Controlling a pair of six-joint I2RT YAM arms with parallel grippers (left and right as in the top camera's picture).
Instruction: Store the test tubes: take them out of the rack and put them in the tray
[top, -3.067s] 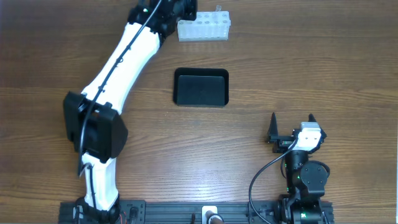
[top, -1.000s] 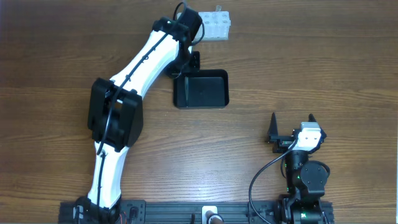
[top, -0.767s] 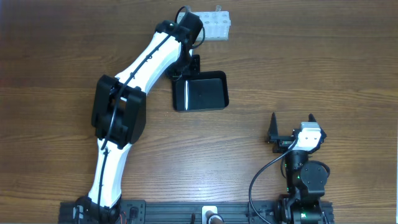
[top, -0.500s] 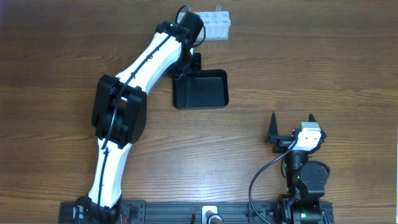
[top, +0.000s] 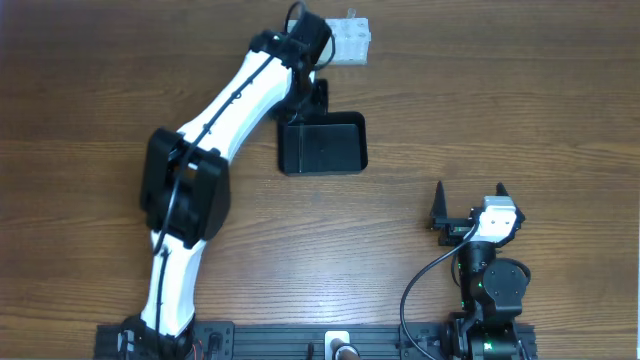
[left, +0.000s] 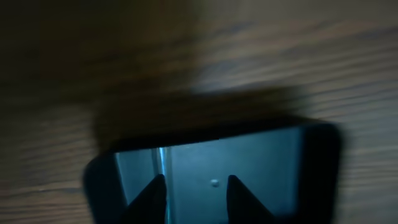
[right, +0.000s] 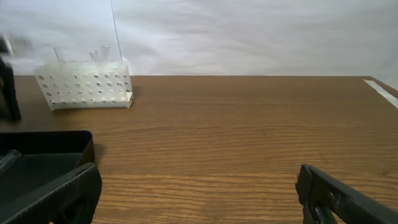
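Wood worktop (top: 520, 90), with a white wall (right: 249, 37) behind the rack (right: 84, 84). Beyond the tray (top: 335, 150), the left arm (top: 230, 110) half hides the rack, and tubes (right: 102, 55) stand in it. A blurred tube (right: 7, 159) lies in the tray. The left hand (left: 196, 183) is over the tray, slightly parted and empty. The right hand (top: 470, 205) is well apart from the tray, spread wide and empty.

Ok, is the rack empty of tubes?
No: the right wrist view shows several tubes standing upright in the rack.
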